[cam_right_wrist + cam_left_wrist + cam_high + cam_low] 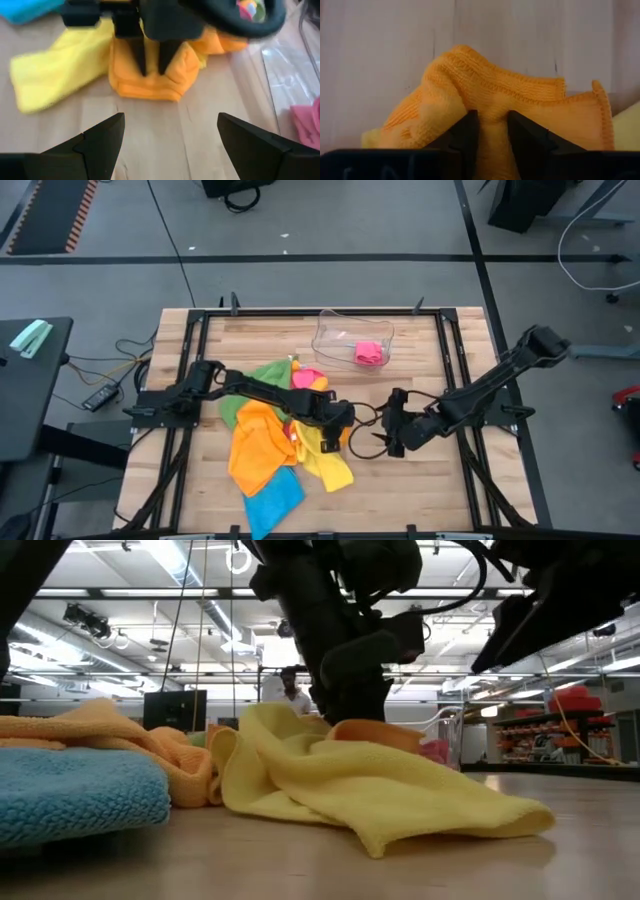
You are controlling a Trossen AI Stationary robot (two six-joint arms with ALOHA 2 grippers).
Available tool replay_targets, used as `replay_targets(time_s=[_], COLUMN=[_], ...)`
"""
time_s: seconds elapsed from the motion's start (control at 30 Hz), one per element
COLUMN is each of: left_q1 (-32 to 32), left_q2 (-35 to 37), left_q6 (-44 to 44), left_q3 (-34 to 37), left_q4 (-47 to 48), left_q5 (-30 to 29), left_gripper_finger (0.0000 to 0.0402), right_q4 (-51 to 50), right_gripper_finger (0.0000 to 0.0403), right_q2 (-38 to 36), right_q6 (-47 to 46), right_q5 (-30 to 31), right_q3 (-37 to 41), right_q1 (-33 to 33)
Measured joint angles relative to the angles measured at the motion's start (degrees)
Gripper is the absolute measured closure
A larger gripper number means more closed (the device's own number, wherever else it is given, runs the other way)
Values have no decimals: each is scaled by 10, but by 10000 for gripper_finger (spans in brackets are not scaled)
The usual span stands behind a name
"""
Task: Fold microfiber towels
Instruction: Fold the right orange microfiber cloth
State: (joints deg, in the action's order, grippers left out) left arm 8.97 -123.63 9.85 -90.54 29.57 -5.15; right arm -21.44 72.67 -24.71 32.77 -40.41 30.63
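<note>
From above, the left gripper sits low on a heap of towels mid-table; its fingers are hidden there. The right gripper waits just beside it. A pink towel lies in the clear tray.

At table height, a yellow towel covers the contact.

The left wrist camera shows both fingers part open around an orange towel fold.

The right wrist camera shows its own fingers spread wide, empty.

No writing is readable.

Grey floor, ceiling strip lights, red shelving.
</note>
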Motion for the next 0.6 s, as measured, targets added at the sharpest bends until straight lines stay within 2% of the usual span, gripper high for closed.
replay_targets(time_s=[0.27, 0.6], left_q1=[18, 22], left_q2=[1, 71], left_q6=[-2, -16], left_q3=[0, -6], left_q4=[9, 40], left_q5=[-2, -37], left_gripper_finger=[277, 249], right_q4=[45, 52], right_gripper_finger=[75, 75], right_q2=[38, 33], right_q6=[18, 22], right_q5=[-2, -1], right_q3=[0, 0], right_q1=[0, 3])
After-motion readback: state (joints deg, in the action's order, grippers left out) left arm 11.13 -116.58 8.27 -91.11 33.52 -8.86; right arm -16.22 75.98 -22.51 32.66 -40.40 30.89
